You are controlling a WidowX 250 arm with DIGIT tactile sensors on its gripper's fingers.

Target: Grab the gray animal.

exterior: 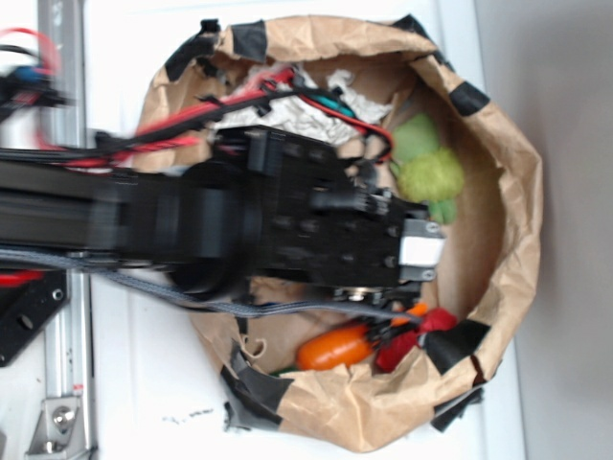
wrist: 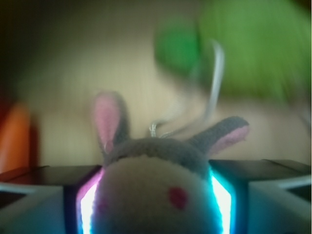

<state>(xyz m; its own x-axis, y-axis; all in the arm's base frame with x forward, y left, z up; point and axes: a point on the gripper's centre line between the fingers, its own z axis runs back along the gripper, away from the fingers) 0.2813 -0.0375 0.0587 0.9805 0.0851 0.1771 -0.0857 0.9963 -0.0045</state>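
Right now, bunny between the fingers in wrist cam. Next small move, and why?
Probably a short straight lift. The gray bunny fills the gap of the gripper, both pads against its head, so it looks gripped. The green plush and the paper bag wall sit close, so avoid sideways motion.

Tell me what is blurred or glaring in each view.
Exterior view: the arm's rear part and the red cables at left smear with motion blur; the paper bag is fairly sharp.
Wrist view: soft throughout; the gray bunny fills the near field between the jaws, the green plush is a blur, and lit strips beside the bunny glare.
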